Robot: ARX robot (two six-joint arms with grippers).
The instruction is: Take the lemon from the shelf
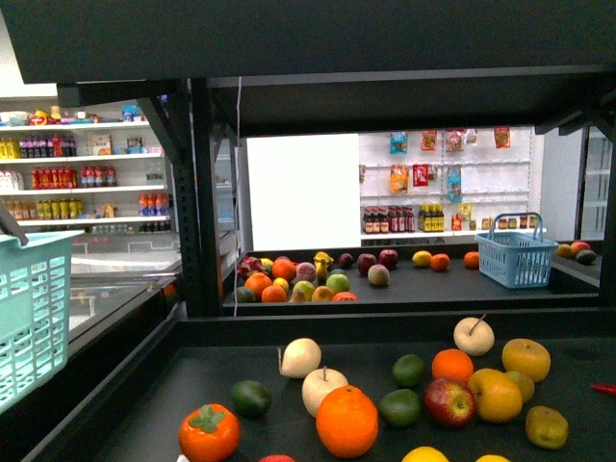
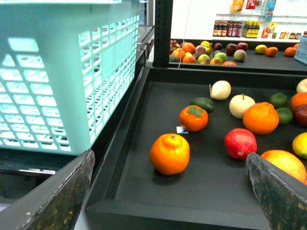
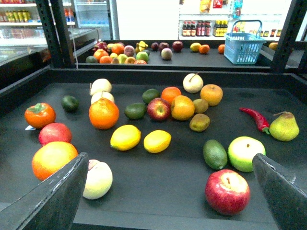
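The shelf (image 1: 192, 385) is a black tiered stand, and its near tray (image 3: 168, 191) holds loose fruit. In the right wrist view a bright yellow oval lemon (image 3: 125, 137) lies mid-tray, with a second one like it (image 3: 157, 141) just to its right. My right gripper (image 3: 170, 159) is open and empty, a short way back from both, with a red apple (image 3: 227, 191) and a pale peach (image 3: 98, 179) between its fingers. My left gripper (image 2: 169, 158) is open and empty over the tray's left front corner, facing a knobbed orange (image 2: 169, 153). Neither gripper shows in the front view.
A turquoise basket (image 2: 62, 72) stands just left of the tray. Oranges, apples, limes, a persimmon (image 3: 40, 115), a red chili (image 3: 256, 119) and a pear (image 3: 284, 127) lie around the lemons. A black post (image 1: 202, 212) rises at the back left. A farther tray holds more fruit and a blue basket (image 1: 517, 255).
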